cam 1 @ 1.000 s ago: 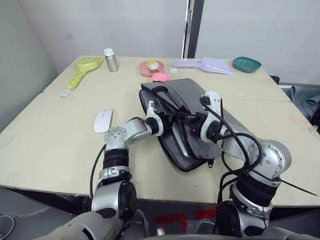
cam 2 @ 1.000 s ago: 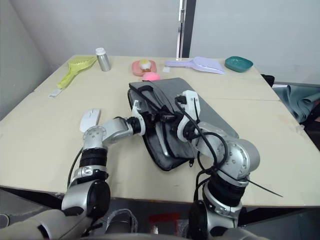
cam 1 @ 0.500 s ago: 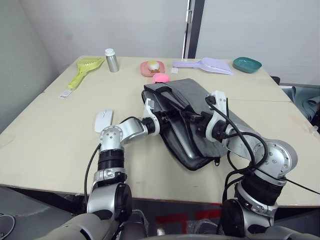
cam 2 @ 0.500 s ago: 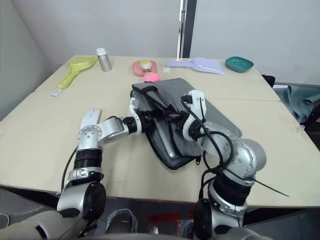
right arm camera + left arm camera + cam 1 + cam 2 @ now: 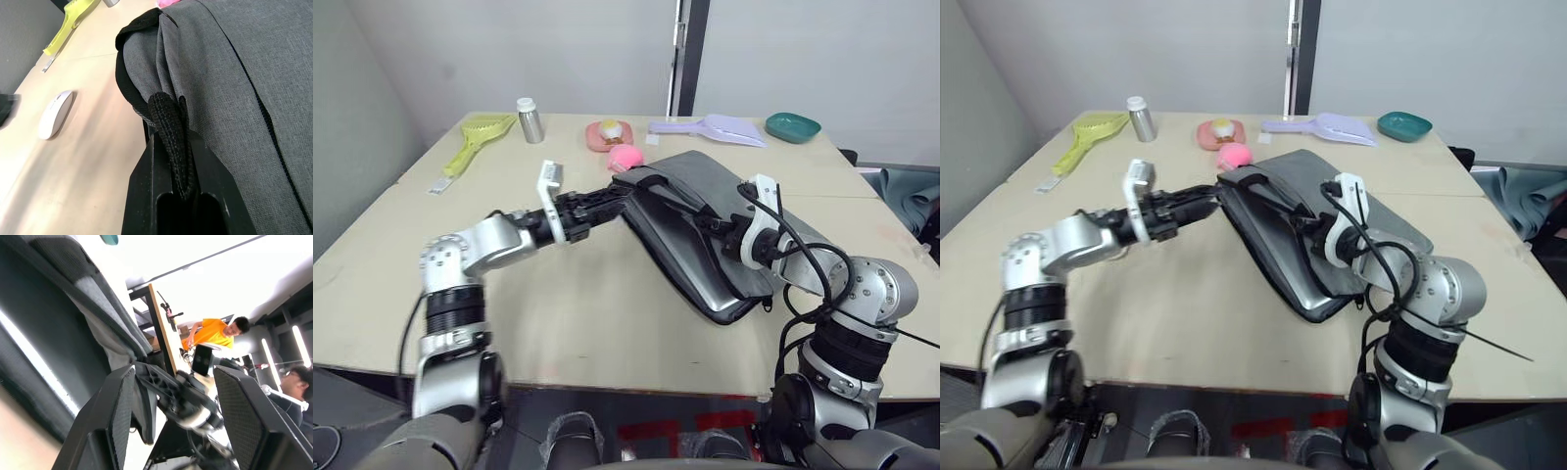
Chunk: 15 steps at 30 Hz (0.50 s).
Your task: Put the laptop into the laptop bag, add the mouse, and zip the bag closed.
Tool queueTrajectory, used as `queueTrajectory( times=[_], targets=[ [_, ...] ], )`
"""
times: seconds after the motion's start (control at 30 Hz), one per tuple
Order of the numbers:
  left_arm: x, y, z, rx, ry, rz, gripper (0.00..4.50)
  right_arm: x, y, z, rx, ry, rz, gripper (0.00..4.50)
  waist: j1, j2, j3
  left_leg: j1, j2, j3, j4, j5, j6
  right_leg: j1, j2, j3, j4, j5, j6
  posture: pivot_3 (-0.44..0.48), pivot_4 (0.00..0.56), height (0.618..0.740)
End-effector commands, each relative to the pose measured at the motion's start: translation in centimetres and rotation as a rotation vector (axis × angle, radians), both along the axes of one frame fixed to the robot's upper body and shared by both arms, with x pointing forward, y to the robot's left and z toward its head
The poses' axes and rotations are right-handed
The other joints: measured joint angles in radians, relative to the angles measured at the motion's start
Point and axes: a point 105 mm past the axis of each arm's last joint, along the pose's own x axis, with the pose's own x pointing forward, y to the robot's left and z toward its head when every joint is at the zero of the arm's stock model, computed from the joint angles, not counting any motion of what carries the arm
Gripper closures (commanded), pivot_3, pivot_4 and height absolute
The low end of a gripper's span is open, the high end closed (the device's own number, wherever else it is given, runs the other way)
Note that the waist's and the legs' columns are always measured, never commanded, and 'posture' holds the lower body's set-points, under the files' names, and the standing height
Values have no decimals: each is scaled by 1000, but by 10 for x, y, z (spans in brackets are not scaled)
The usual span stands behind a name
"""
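Note:
The grey laptop bag lies slanted across the table's middle, its mouth gaping toward the left. The silver laptop shows inside that mouth. My right gripper is shut on a black strap handle at the bag's upper edge, seen over the bag. My left gripper hovers above the table with its tips at the bag's far left corner; its fingers stand part open around nothing. The white mouse lies on the bare table left of the bag.
Along the table's back edge stand a silver bottle, a yellow-green scoop, a pink dish, a pink blob, a lilac scoop and a teal dish. A person in an orange shirt is beyond the table.
My left arm has risen higher and moved forward, its gripper now at the bag's far corner. The bag and my right gripper have shifted right, and more of the laptop shows.

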Motion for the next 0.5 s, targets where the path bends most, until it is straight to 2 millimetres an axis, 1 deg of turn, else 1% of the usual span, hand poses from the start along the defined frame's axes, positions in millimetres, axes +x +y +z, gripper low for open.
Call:
queueTrajectory(
  times=[0.03, 0.13, 0.23, 0.27, 0.33, 0.43, 0.5],
  targets=[
    [-23, 17, 18, 51, -161, -44, 1841, -6, 9, 6, 20, -35, 38, 4500, -1, 0, 0, 0, 0, 0, 0, 0, 0, 0, 0, 0, 0, 0, 0, 0, 150, 740],
    [-33, 31, 18, 107, -234, -54, 1841, -8, 13, 0, 23, -13, 46, 4500, -1, 0, 0, 0, 0, 0, 0, 0, 0, 0, 0, 0, 0, 0, 0, 0, 150, 740],
    [-48, 53, 19, 168, -349, -61, 1841, -12, 24, -11, 24, 24, 66, 4500, -12, 0, 0, 1, 0, 0, -1, 0, 0, 0, 0, 0, -1, 0, 0, 0, 150, 740],
    [-50, 61, 19, 210, -404, -56, 1841, -13, 28, -14, 26, 34, 73, 4500, -13, 0, 0, 1, 0, 0, -3, 0, -1, 0, 0, -1, -2, 0, -1, 0, 150, 740],
    [-55, 69, 19, 274, -487, -75, 1841, -15, 31, -17, 24, 44, 84, 4500, -15, 1, 0, 1, 1, 0, -5, 1, -2, 0, 1, -1, -2, -1, -1, 0, 150, 740],
    [-57, 85, 22, 337, -563, -73, 1841, -19, 33, -25, -4, 65, 108, 4500, -9, 1, -1, 2, 1, 0, -6, 1, -2, 0, 0, -1, -2, -1, -2, 0, 150, 740],
    [-55, 101, 25, 392, -598, -38, 1807, -25, 37, -29, -34, 68, 153, 3723, -9, 1, -1, 2, 1, 0, -6, 1, -2, 0, 0, -1, -2, -1, -2, 0, 150, 740]
  ],
)
